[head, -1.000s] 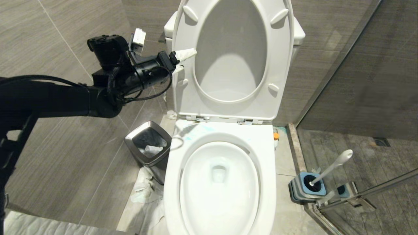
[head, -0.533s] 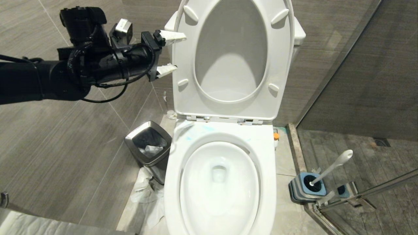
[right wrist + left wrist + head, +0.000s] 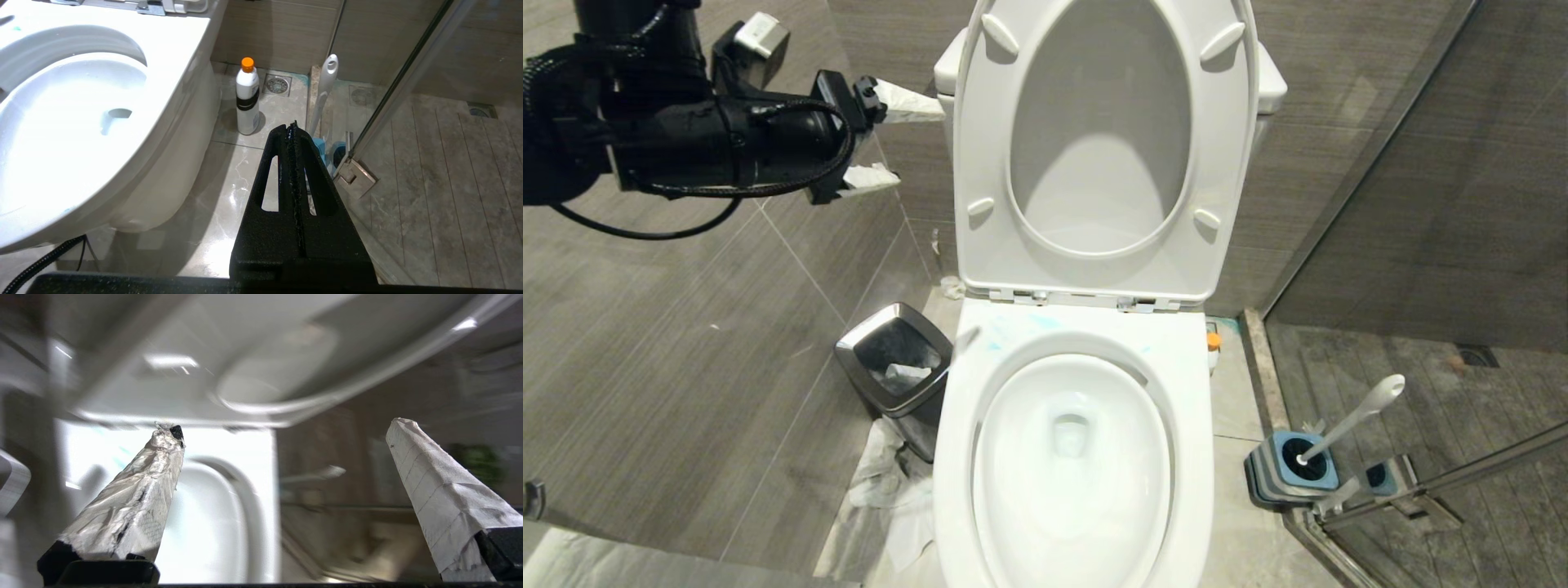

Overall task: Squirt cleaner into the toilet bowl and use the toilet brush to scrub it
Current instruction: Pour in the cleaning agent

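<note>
The toilet bowl [image 3: 952, 457] stands in the middle with its white seat and lid [image 3: 1225, 163] raised against the tank. Light teal cleaner [image 3: 1013, 331] smears the rim's back left. At the right the toilet brush [image 3: 1356, 415] stands in its blue-grey holder [image 3: 1286, 474]; its handle [image 3: 325, 87] also shows in the right wrist view. My left gripper [image 3: 920, 144] is high at the left of the lid, open and empty, with white-wrapped fingers [image 3: 135, 506]. My right gripper [image 3: 292, 126] is shut and empty, low over the floor right of the bowl, outside the head view.
A white bottle with an orange cap [image 3: 247, 98] stands on the floor beside the bowl. A chrome-rimmed bin [image 3: 894, 367] sits left of the toilet, with white paper [image 3: 890, 490] on the floor in front. A glass shower door [image 3: 1437, 482] closes off the right.
My left arm has risen and drawn back to the left, away from the lid's edge. Its gripper has stayed open and empty.
</note>
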You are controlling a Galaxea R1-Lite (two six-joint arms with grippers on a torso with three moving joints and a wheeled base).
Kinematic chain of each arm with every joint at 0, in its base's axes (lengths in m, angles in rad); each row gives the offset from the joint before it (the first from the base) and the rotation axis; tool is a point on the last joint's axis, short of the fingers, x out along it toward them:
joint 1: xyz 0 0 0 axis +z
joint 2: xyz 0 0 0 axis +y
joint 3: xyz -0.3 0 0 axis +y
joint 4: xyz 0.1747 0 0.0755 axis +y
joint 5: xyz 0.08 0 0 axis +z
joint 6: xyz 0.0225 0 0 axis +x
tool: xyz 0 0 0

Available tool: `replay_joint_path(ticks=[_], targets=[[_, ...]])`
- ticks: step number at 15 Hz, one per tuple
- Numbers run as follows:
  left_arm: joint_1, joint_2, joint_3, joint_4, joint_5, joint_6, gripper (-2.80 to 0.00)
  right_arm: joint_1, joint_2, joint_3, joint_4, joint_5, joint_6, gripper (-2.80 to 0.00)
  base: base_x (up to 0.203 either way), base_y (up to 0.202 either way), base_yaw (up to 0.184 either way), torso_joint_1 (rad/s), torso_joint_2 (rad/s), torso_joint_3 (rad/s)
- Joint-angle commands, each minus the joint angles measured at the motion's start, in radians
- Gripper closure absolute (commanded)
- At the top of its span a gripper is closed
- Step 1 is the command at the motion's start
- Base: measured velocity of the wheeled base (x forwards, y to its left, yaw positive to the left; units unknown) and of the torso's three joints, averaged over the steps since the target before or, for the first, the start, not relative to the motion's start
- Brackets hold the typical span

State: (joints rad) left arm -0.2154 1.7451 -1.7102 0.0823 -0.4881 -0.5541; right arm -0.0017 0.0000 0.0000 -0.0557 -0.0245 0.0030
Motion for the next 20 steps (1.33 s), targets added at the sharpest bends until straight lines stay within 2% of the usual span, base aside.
replay_joint_path(ticks=[1, 2, 3, 6, 7, 10, 12, 14, 17, 20], targets=[[0.045, -0.036, -0.002, -0.008, 0.011, 0.117, -2.8, 0.0, 0.0, 0.025, -0.001, 0.0, 0.0, 0.0, 0.0, 0.0, 0.0, 0.0, 0.0, 0.0], [0.072, -0.06, -0.002, -0.032, 0.017, 0.164, -2.8, 0.0, 0.0, 0.025, -0.001, 0.0, 0.0, 0.0, 0.0, 0.0, 0.0, 0.0, 0.0, 0.0], [0.098, -0.081, -0.001, -0.055, 0.024, 0.181, -2.8, 0.0, 0.0, 0.026, -0.001, 0.0, 0.0, 0.0, 0.0, 0.0, 0.0, 0.0, 0.0, 0.0], [0.131, -0.168, 0.002, -0.073, 0.058, 0.197, -2.8, 0.0, 0.0, 0.025, -0.001, 0.0, 0.0, 0.0, 0.0, 0.0, 0.0, 0.0, 0.0, 0.0], [0.135, -0.201, 0.005, -0.073, 0.064, 0.199, 0.0, 0.0, 0.0, 0.026, -0.001, 0.0, 0.0, 0.0, 0.0, 0.0, 0.0, 0.0, 0.0, 0.0], [0.121, -0.303, 0.034, -0.072, 0.076, 0.201, 0.0, 0.0, 0.0, 0.026, -0.001, 0.0, 0.0, 0.0, 0.0, 0.0, 0.0, 0.0, 0.0, 0.0], [0.078, -0.348, 0.061, -0.072, 0.111, 0.201, 0.0, 0.0, 0.0, 0.025, -0.001, 0.0, 0.0, 0.0, 0.0, 0.0, 0.0, 0.0, 0.0, 0.0], [0.04, -0.358, 0.06, -0.071, 0.117, 0.205, 0.0, 0.0, 0.0, 0.026, -0.001, 0.0, 0.0, 0.0, 0.0, 0.0, 0.0, 0.0, 0.0, 0.0], [0.033, -0.379, 0.062, -0.069, 0.115, 0.216, 0.0, 0.0, 0.0, 0.026, -0.001, 0.0, 0.0, 0.0, 0.0, 0.0, 0.0, 0.0, 0.0, 0.0], [0.023, -0.485, 0.069, -0.047, 0.114, 0.238, 0.0, 0.0, 0.0, 0.025, -0.001, 0.0, 0.0, 0.0, 0.0, 0.0, 0.0, 0.0, 0.0, 0.0]])
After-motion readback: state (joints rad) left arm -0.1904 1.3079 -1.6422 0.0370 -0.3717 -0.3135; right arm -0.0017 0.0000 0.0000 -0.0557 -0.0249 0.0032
